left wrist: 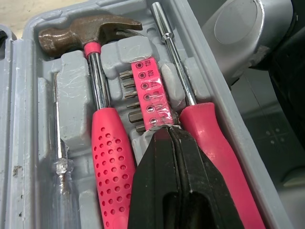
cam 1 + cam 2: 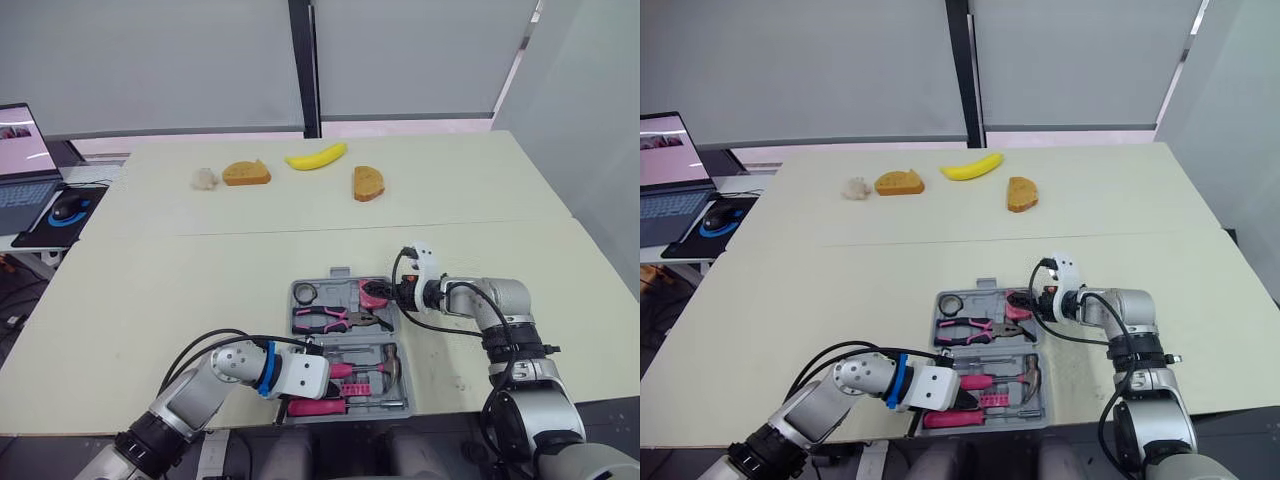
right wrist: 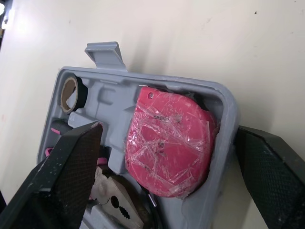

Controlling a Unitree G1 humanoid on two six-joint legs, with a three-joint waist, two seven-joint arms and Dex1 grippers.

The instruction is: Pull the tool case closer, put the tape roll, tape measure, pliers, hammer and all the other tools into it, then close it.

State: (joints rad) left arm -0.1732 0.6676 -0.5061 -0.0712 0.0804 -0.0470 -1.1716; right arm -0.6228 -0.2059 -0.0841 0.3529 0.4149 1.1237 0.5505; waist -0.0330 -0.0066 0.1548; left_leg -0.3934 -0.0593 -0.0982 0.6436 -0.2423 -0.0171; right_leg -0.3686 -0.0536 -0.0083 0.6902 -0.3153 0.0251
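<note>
The grey tool case (image 2: pixel 297 291) lies open at the table's near edge. Its far half holds the tape roll (image 2: pixel 305 293), the pink-handled pliers (image 2: pixel 330 319) and the pink tape measure (image 3: pixel 167 143). My right gripper (image 2: pixel 392 293) is open, one finger inside by the pliers and one outside the case's right wall (image 3: pixel 228 119). In the near half lie the hammer (image 1: pixel 95 62), a pink bit holder (image 1: pixel 147 90) and a pink-handled screwdriver (image 1: pixel 209 143). My left gripper (image 1: pixel 169 133) is shut, its tips at the bit holder's end, between the two handles.
Two bread slices (image 2: pixel 246 173) (image 2: pixel 367 183), a banana (image 2: pixel 316 157) and a small pale lump (image 2: pixel 205 179) lie at the table's far side. A laptop (image 2: pixel 22 170) and a mouse (image 2: pixel 68 208) sit on a desk to the left.
</note>
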